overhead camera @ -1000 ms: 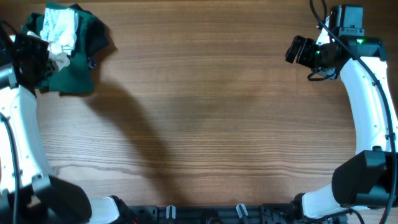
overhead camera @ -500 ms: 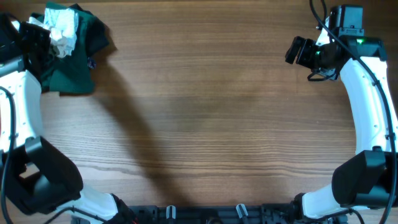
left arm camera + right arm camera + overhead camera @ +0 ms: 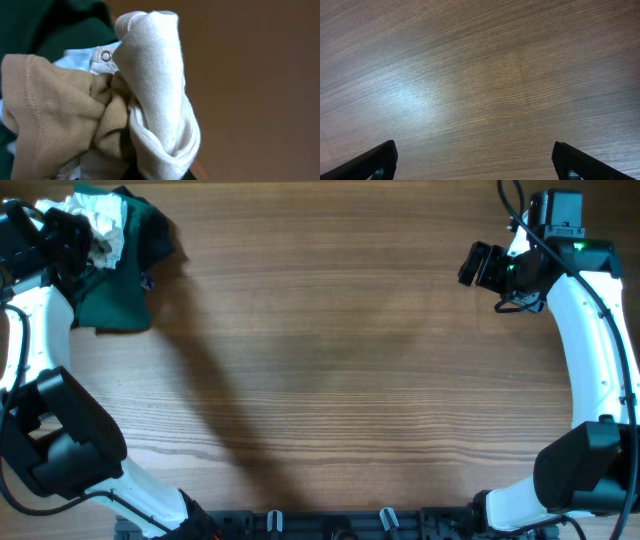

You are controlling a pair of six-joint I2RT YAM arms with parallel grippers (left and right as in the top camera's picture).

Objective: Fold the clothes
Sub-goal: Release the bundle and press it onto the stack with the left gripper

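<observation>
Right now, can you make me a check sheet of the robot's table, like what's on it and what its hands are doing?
Surface: brown wooden table, with a shadow across its left half.
Job's things: the clothes, cream with a tan part, bunched up at the far left corner.
Clutter: dark green garment lying under them.
Grippers: left gripper shut on the clothes; right gripper open, holding nothing, above bare wood.
Cables: black cables looping by the right arm.
Surroundings: nothing seen.
</observation>
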